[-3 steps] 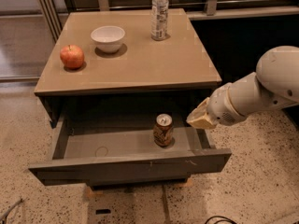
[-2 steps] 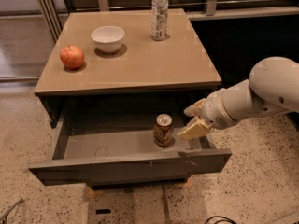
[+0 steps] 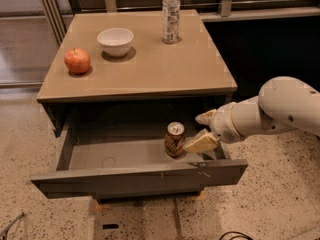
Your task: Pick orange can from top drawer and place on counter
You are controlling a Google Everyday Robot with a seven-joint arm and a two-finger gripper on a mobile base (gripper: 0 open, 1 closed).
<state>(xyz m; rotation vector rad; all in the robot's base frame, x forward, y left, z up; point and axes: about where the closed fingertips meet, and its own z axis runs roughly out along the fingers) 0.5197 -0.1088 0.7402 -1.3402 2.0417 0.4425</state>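
Camera view: a drawer is seen pulled fully open beneath the tan top of the desk. A small can, brownish-orange with a silver lid and pull tab, is stood upright on the grey bottom of the drawer, towards its right half and nearer the front panel than the back. A faint ring mark can be made out on the drawer bottom to the left, well apart from the can.

The hand is brought in from the right on a thick white arm and is held inside the drawer, just beside the can on its right. Its two pale fingers are spread apart, one higher and further back, the other lower with its tip right against the can's side (whether contact is made cannot be told). Nothing is gripped between them; the can is not enclosed.

On the desk three things are set out, well apart from one another: a red apple near the left edge, a white bowl behind and to the right of it, and a clear plastic bottle with a white cap, upright near the back edge. A speckled floor is seen around the cabinet.
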